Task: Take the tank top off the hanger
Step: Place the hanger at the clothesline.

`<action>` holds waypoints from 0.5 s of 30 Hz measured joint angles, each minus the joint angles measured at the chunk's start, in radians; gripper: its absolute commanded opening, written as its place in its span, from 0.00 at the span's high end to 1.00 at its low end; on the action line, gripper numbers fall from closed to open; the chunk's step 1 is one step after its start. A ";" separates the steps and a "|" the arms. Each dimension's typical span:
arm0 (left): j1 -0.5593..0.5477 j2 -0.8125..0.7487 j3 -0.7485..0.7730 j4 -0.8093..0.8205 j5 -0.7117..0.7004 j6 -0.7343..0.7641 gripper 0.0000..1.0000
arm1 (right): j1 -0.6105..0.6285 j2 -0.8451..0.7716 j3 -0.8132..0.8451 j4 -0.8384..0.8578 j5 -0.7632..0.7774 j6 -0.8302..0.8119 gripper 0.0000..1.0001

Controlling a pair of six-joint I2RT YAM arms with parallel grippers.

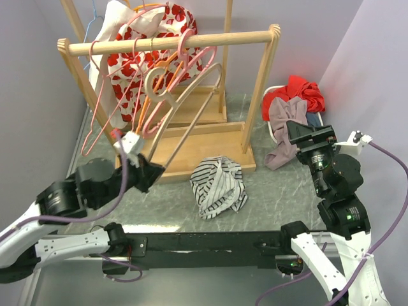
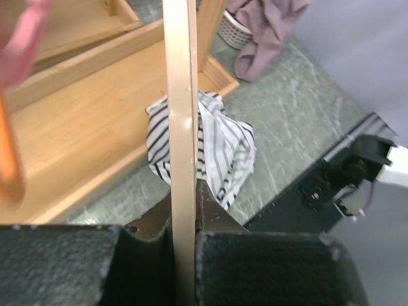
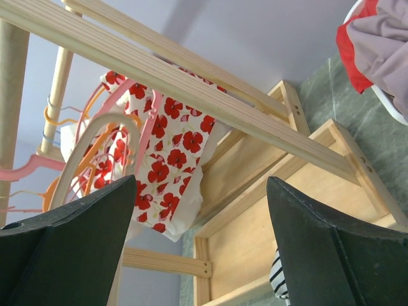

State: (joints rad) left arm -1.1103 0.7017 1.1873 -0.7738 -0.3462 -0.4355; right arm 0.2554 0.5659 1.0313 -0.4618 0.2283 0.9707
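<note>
The black-and-white striped tank top (image 1: 218,185) lies crumpled on the table in front of the rack's base, off any hanger. It also shows in the left wrist view (image 2: 223,150) and at the bottom edge of the right wrist view (image 3: 277,282). My left gripper (image 1: 153,171) (image 2: 183,197) is shut on a bar of the bare beige hanger (image 1: 151,78) (image 2: 180,95), which is off the rack rail. My right gripper (image 1: 305,132) (image 3: 203,182) is open and empty, held to the right of the rack.
The wooden rack (image 1: 172,43) stands at the back left with pink hangers (image 1: 102,95), an orange one, and a white garment with red flowers (image 1: 172,25) (image 3: 169,153). A white basket of red and mauve clothes (image 1: 293,102) sits at the right.
</note>
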 measured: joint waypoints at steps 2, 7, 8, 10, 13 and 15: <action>0.000 0.082 0.050 0.001 -0.021 0.000 0.99 | 0.000 0.002 0.000 -0.002 0.000 0.000 0.10; 0.000 0.275 0.132 -0.002 -0.053 0.005 0.99 | 0.000 0.004 0.000 -0.008 0.005 -0.001 0.10; 0.000 0.304 0.148 -0.009 -0.063 0.005 0.99 | 0.000 0.004 -0.001 -0.007 0.008 -0.002 0.10; 0.000 0.378 0.205 -0.027 -0.090 0.005 0.99 | 0.000 0.004 -0.007 -0.008 0.011 -0.002 0.10; 0.000 0.453 0.289 -0.026 -0.129 0.017 0.99 | 0.000 0.004 -0.016 -0.010 0.011 -0.003 0.10; 0.000 0.486 0.343 -0.031 -0.147 0.029 0.99 | 0.000 0.005 -0.020 -0.012 0.011 -0.003 0.10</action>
State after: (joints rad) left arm -1.1107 1.1881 1.5303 -0.8043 -0.4931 -0.4065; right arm 0.2554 0.5709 1.0111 -0.4736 0.2390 0.9672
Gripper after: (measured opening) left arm 0.099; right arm 0.902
